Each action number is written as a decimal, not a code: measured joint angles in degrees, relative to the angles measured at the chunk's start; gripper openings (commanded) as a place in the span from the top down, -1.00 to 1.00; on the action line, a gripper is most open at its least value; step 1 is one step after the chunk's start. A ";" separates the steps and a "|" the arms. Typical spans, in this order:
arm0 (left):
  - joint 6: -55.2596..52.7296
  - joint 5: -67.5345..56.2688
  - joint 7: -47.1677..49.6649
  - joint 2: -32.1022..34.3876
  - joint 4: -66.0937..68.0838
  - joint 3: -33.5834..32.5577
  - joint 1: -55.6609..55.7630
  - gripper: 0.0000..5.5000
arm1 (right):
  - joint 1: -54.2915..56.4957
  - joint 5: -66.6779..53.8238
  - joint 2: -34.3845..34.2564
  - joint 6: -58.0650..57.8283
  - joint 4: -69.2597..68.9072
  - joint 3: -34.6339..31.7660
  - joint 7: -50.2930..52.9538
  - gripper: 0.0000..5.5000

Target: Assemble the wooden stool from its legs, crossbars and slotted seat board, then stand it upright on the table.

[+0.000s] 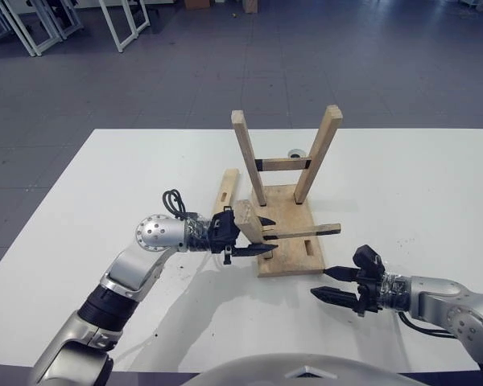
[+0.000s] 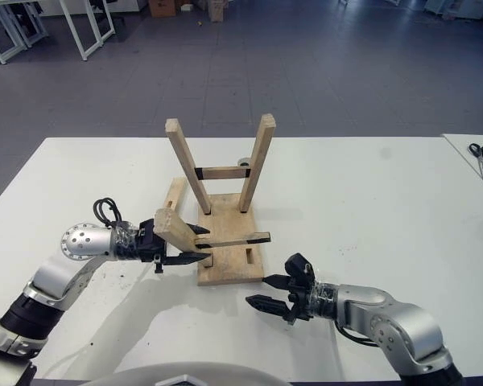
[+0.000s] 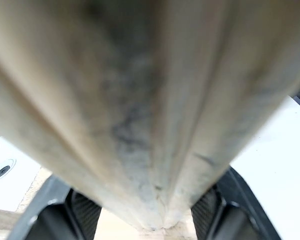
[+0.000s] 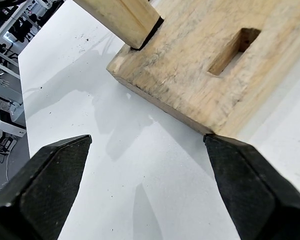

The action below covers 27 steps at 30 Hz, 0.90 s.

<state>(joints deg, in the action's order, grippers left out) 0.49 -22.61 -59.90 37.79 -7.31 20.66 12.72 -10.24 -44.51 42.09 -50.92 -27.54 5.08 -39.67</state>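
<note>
A pale wooden leg [image 1: 245, 215], clenched in the left gripper [image 1: 262, 236], is judged mid-insertion into the flat slotted wooden seat board [image 1: 299, 256]; downward pressing is called for, the right gripper [image 1: 321, 283] being left released.

We see our left gripper [image 3: 147, 220] clamped on a wooden leg [image 3: 140, 100], its 2 dark fingers [image 3: 82, 215] pressed against either side of the leg; white table [image 3: 275, 165] shows beyond the leg.

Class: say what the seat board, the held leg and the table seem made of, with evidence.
Seat board: bare pale wood, likely unvarnished; grain and rough edges show. Held leg: same bare wood, streaked grain. Table: smooth white top, perhaps laminate; no grain shows.
</note>
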 measured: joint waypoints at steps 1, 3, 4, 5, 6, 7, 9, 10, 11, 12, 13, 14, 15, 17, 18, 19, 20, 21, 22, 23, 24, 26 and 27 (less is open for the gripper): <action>-0.10 0.00 -0.03 0.00 0.32 0.05 0.39 0.26 | 0.22 0.37 -0.74 0.00 0.00 0.22 0.35 -0.50; -0.22 0.29 0.06 0.01 0.48 0.04 0.61 0.06 | 0.27 0.59 -1.50 0.00 0.00 0.55 0.84 -0.50; -1.38 4.45 0.36 1.25 1.91 0.58 0.90 -0.01 | 0.32 0.72 -1.70 0.00 -0.05 0.70 0.91 -0.50; -4.54 9.33 0.93 3.26 6.13 1.76 -0.31 -0.05 | 0.27 1.62 -1.92 -0.03 -0.10 0.78 1.43 -0.50; -5.08 10.49 1.72 3.70 8.05 1.74 -1.33 -0.14 | 0.21 1.64 -2.03 -0.14 -0.13 0.88 1.52 -0.50; -4.92 10.59 2.34 3.07 8.39 1.05 -1.03 -0.18 | 0.42 1.66 -2.45 -0.15 -0.23 1.19 1.67 -0.50; -4.46 11.55 2.90 1.87 8.78 -1.02 1.42 -0.31 | 0.24 1.79 -2.99 -0.15 -0.64 1.74 1.71 -0.50; -4.44 11.68 2.88 1.93 8.82 -1.76 1.73 -0.39 | 0.04 1.94 -2.99 -0.15 -0.73 1.78 1.71 -0.50; -4.47 11.74 2.62 2.32 8.87 -2.32 1.70 -0.43 | -0.15 2.18 -2.99 -0.15 -0.80 1.78 1.71 -0.50; -4.71 11.72 1.86 3.06 8.62 -2.72 1.54 -0.49 | -0.24 2.19 -2.98 -0.14 -0.86 1.76 1.67 -0.50; -6.18 11.52 1.16 4.37 7.58 -3.74 0.74 -0.54 | -0.59 2.19 -2.75 -0.13 -0.99 1.61 1.34 -0.50; -7.89 11.15 0.85 5.68 6.21 -5.07 -0.61 -0.59 | -0.89 2.18 -2.24 -0.13 -1.00 1.23 0.71 -0.50; -9.26 10.97 1.05 6.51 5.00 -6.09 -1.81 -0.60 | -1.13 2.16 -1.47 -0.11 -1.02 0.60 0.08 -0.50; -14.86 11.08 7.52 7.27 1.07 -11.85 -6.57 -0.60 | -2.35 2.22 2.35 -0.02 -0.46 -2.72 -2.43 -0.50; -18.53 10.83 11.44 6.34 -0.91 -14.73 -8.09 -0.60 | -2.49 2.59 3.50 0.11 0.18 -3.94 -3.13 -0.50; -23.26 9.43 15.84 4.50 -3.60 -17.65 -9.33 -0.60 | -2.44 3.21 4.13 0.53 1.16 -4.77 -3.25 -0.50; -28.95 7.50 20.78 1.02 -7.17 -20.23 -10.43 -0.60 | -2.28 4.03 4.23 0.86 2.24 -5.02 -3.24 -0.50; -33.26 5.94 24.37 -1.75 -9.92 -21.37 -11.27 -0.60 | -2.12 4.52 4.25 0.99 2.91 -5.08 -3.21 -0.50; -38.21 4.38 28.45 -5.59 -13.37 -22.06 -12.32 -0.60 | -1.93 5.08 4.20 1.01 3.31 -5.08 -3.08 -0.50; -41.96 3.04 31.72 -8.84 -16.03 -22.15 -13.20 -0.60 | -1.79 5.19 3.93 1.01 3.30 -4.96 -2.93 -0.50; -45.05 2.43 34.29 -11.36 -18.04 -22.13 -13.61 -0.60 | -1.76 5.54 3.56 1.01 3.25 -4.79 -2.73 -0.50; -48.56 3.27 39.56 -14.72 -19.38 -21.54 -13.47 -0.60 | -1.79 5.94 2.64 1.01 2.92 -4.31 -2.15 -0.50; -48.79 4.98 41.53 -15.21 -18.56 -20.80 -13.02 -0.60 | -1.81 5.99 2.27 0.99 2.78 -4.29 -1.86 -0.50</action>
<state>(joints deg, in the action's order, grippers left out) -48.30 -17.63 -18.37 22.58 -25.87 -0.14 -0.30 -12.05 -38.52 44.36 -49.93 -24.76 0.79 -41.52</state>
